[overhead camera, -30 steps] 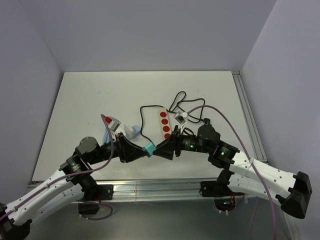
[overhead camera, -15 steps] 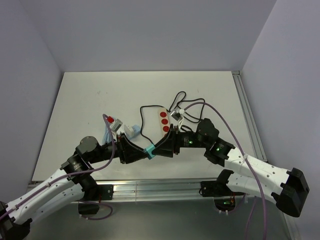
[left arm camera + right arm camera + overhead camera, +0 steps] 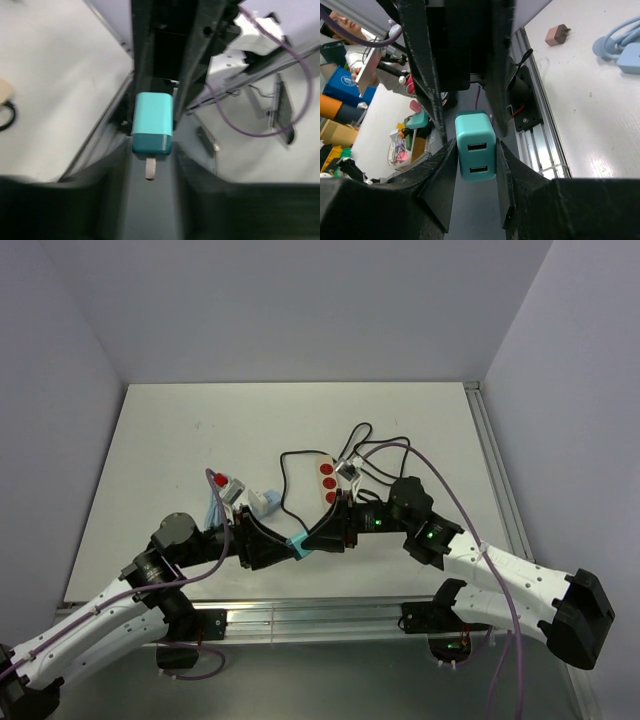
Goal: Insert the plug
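Note:
A teal plug (image 3: 300,543), a USB charger block, hangs in the air between my two grippers above the table's front edge. In the right wrist view its two USB ports face the camera and my right gripper (image 3: 475,165) presses both fingers on the teal plug (image 3: 475,145). In the left wrist view a metal prong (image 3: 150,168) points at the camera, and my left gripper (image 3: 151,155) has its fingers open, clear of the teal plug (image 3: 152,125). The white power strip (image 3: 322,468) with red sockets lies behind, partly hidden by my right arm.
A black cable (image 3: 290,480) loops around the strip, with a small white plug (image 3: 348,468) beside it. A light blue adapter and cable (image 3: 262,500) lie to the left. A metal rail (image 3: 300,615) runs along the front edge.
My right gripper has pushed leftward over the teal plug, covering more of it. The cable beside the strip has not moved. My left arm has hardly moved.

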Robot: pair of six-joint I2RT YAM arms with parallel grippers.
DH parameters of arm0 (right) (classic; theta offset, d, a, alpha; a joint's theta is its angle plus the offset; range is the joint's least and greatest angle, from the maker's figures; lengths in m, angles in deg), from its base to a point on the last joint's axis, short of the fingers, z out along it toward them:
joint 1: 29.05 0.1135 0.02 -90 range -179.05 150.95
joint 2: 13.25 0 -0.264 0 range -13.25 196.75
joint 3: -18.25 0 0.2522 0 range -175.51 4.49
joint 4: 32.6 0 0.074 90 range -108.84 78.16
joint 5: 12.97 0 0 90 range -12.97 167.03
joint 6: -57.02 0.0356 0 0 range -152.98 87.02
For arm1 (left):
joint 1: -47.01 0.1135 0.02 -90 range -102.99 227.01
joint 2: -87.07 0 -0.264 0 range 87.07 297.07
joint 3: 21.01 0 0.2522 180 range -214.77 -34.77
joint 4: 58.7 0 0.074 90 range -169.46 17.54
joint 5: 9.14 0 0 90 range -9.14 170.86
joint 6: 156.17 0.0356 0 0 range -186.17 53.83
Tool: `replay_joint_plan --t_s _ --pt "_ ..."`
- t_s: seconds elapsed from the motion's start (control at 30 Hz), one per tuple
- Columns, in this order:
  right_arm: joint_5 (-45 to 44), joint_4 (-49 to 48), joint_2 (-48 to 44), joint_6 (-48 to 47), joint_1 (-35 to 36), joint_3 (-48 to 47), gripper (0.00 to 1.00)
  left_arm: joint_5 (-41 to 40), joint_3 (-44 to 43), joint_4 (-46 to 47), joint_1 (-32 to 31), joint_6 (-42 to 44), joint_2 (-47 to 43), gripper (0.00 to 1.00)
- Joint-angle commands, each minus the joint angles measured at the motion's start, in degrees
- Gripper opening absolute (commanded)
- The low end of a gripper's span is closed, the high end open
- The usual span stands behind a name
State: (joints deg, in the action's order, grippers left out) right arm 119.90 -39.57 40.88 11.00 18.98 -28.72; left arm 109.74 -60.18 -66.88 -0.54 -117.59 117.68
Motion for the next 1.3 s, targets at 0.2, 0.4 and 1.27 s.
replay_joint_plan --t_s 0.2,0.4,1.27 --pt "-22.37 26.16 2.38 -9.71 -2.4 -12.4 0.0 -35.28 -7.64 -28.41 0.0 -3.86 -3.97 0.85" --pt "-42.5 42.07 12.81 -12.86 -4.96 -23.73 0.0 -40.49 -7.82 -30.82 0.09 -5.71 -3.02 0.78" --pt "-55.19 53.78 51.94 -22.88 -13.13 -54.32 0.0 -27.48 -4.47 7.86 0.26 -4.57 37.23 0.22"
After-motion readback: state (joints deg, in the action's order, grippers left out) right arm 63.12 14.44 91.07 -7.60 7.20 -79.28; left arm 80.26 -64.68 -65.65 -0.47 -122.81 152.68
